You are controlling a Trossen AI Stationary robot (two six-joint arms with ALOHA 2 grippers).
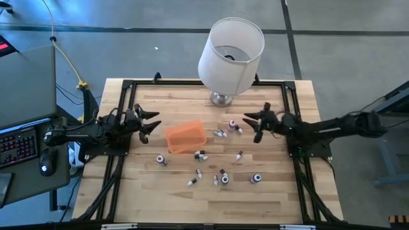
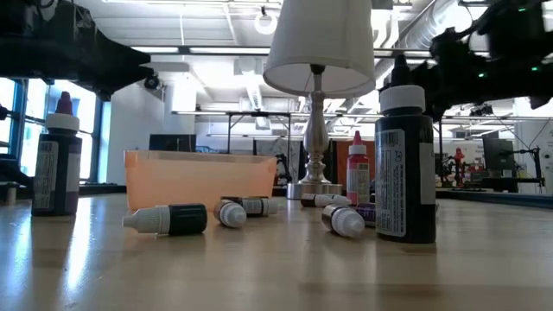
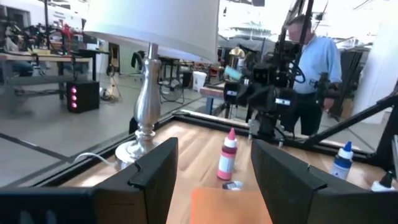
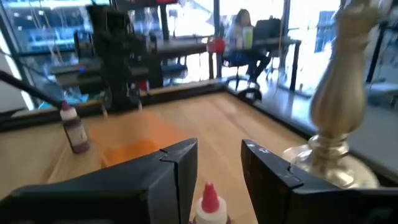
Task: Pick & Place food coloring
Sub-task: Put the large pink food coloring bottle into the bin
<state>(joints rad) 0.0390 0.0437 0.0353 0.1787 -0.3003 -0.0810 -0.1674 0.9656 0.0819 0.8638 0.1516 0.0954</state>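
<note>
Left gripper and right gripper face each other above the table, both with fingers parted, holding nothing.

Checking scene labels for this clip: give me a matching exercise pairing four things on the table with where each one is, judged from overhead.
Things:
1. lamp
2. orange tray
3. left gripper
4. right gripper

Places:
A. just left of the tray, open and holding nothing
B. left of centre, with small bottles scattered to its right and in front of it
C. at the table's far edge
D. right of the tray, above a red-capped bottle, open

Pairs: 1-C, 2-B, 3-A, 4-D
</note>
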